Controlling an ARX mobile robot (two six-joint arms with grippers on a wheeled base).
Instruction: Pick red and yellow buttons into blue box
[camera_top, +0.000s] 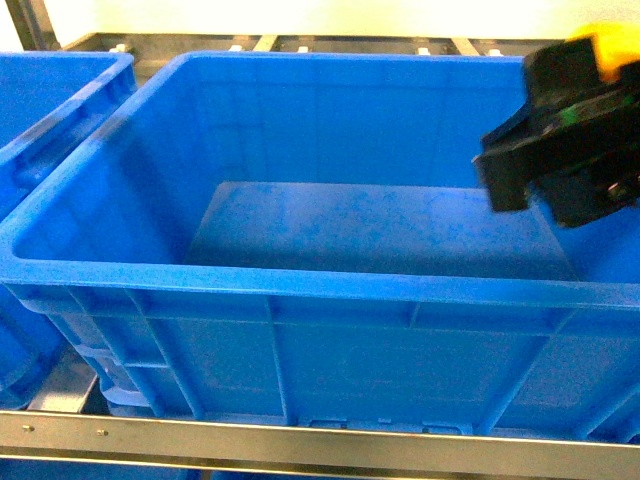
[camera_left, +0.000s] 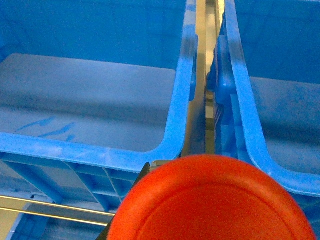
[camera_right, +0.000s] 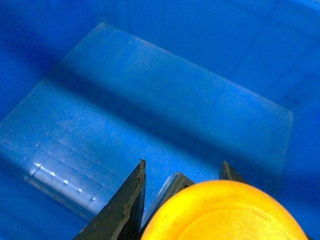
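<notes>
The right end effector enters the head view from the upper right, black and bulky, tilted down to the left, with a yellow cap showing at its top edge. In its own wrist view its two dark fingers stand on either side of the yellow button, closed around it. The left end effector does not show in the head view; its wrist view is filled along the bottom by the red button, and whether the fingers grip it cannot be told.
</notes>
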